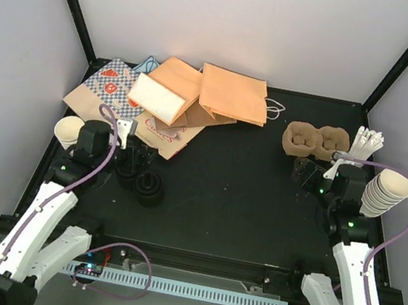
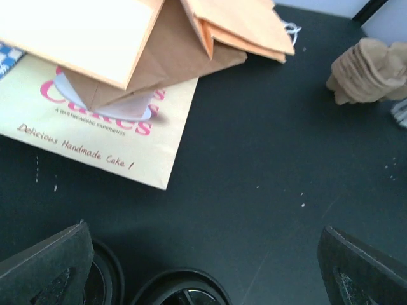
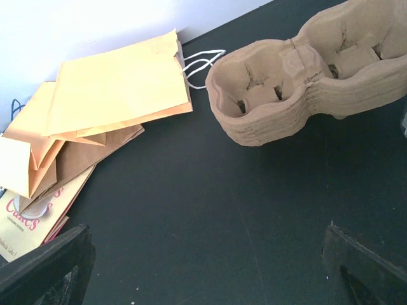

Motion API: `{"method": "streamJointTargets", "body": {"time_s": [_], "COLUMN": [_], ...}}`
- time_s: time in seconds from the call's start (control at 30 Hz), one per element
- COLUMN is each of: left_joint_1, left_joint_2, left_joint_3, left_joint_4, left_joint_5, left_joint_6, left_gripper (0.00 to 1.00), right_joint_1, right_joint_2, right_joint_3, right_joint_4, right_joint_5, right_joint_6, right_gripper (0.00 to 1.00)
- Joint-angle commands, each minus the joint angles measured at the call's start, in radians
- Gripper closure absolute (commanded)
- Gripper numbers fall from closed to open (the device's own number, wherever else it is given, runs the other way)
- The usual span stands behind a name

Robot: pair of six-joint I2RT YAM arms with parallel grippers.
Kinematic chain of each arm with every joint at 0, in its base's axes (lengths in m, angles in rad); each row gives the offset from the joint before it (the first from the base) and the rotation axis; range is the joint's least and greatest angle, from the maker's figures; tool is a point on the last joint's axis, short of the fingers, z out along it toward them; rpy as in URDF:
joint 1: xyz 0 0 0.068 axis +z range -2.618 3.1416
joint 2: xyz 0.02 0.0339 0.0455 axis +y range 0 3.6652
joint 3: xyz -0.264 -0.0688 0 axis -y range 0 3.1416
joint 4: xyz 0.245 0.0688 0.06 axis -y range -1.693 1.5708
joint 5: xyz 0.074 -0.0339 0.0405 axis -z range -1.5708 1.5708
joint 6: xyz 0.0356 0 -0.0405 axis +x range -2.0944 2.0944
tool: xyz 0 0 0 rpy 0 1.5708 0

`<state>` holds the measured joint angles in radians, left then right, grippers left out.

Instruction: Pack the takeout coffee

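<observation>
A stack of brown moulded-pulp two-cup carriers [image 1: 315,140] [image 3: 299,82] [image 2: 369,70] lies at the back right. No capped cup shows in any view. My right gripper [image 1: 301,172] [image 3: 206,273] hangs open just short of the carriers, with only bare mat between its fingers. My left gripper [image 1: 136,159] [image 2: 203,267] is open at the left, hovering over loose black lids [image 1: 151,189] [image 2: 181,291] and touching nothing. Lidless cream cups stand in a stack beside each arm: one at the left [image 1: 68,131], one at the right [image 1: 386,193].
Paper bags [image 1: 199,92] [image 3: 114,95] lie overlapped at the back left, a printed cake bag [image 2: 108,136] lowest. White utensils [image 1: 365,143] sit right of the carriers. Black frame posts rise at the back corners.
</observation>
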<state>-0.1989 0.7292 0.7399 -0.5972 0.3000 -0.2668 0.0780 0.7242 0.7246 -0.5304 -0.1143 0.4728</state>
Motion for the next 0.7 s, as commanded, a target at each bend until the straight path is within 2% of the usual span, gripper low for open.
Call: {"method": "streamJointTargets", "body": {"time_s": [0.0,0.07,0.2,0.37,0.67], "left_joint_1": [-0.008,-0.008,-0.008,-0.010,-0.035], "left_joint_2": [0.053,0.080,0.168,0.293,0.636], "left_joint_3": [0.031,0.030,0.043,0.075,0.269], "left_joint_4": [-0.016,-0.001,0.072,0.212,0.326], "left_joint_5": [-0.032,-0.021,0.088,0.178,0.210], "left_joint_6": [-0.025,-0.061,-0.106,-0.171,-0.221], "left_gripper": [0.01,0.01,0.01,0.01,0.04], "right_joint_1": [0.003,0.002,0.004,0.003,0.003], "right_joint_2": [0.002,0.007,0.029,0.046,0.036], "right_joint_3": [0.009,0.006,0.007,0.010,-0.014], "right_joint_4": [0.022,0.028,0.026,0.030,0.046], "right_joint_5": [-0.013,-0.023,-0.052,-0.136,-0.192], "right_joint_6": [0.001,-0.001,-0.008,-0.022,-0.021], "right_gripper": [0.00,0.00,0.00,0.00,0.00]}}
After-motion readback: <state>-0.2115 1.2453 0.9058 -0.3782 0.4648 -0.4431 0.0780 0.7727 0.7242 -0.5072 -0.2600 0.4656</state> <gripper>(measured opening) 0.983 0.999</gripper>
